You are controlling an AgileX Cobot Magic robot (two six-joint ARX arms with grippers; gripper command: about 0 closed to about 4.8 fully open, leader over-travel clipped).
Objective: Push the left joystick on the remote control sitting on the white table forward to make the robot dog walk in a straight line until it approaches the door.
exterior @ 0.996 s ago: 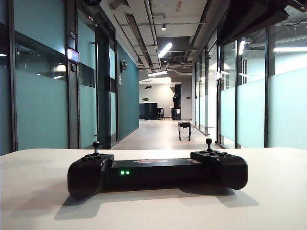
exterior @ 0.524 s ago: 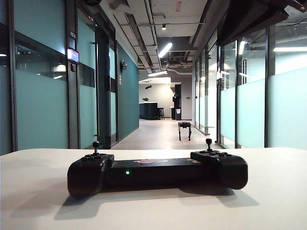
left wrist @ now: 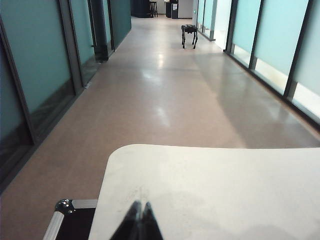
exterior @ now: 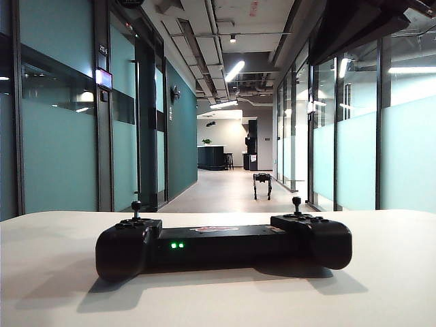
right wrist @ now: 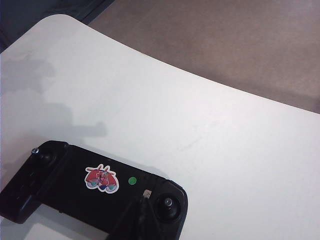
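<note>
While remote control [exterior: 223, 246] rests on white table [exterior: 381, 286] | left claw [left wrist: 137, 223] pinched closed | right claw [right wrist: 145, 212] closed high above table

We see a black remote control [exterior: 223, 246] w/ two green lights, a red-and-white sticker [right wrist: 101, 179] and a green dot on top. White table [exterior: 381, 286], plain matte. Robot dog [exterior: 262, 184] dark grey-black. Corridor walls teal, floor [left wrist: 165, 100] brownish. Both grippers, left gripper [left wrist: 138, 222] and right gripper [right wrist: 145, 215], black.
</note>
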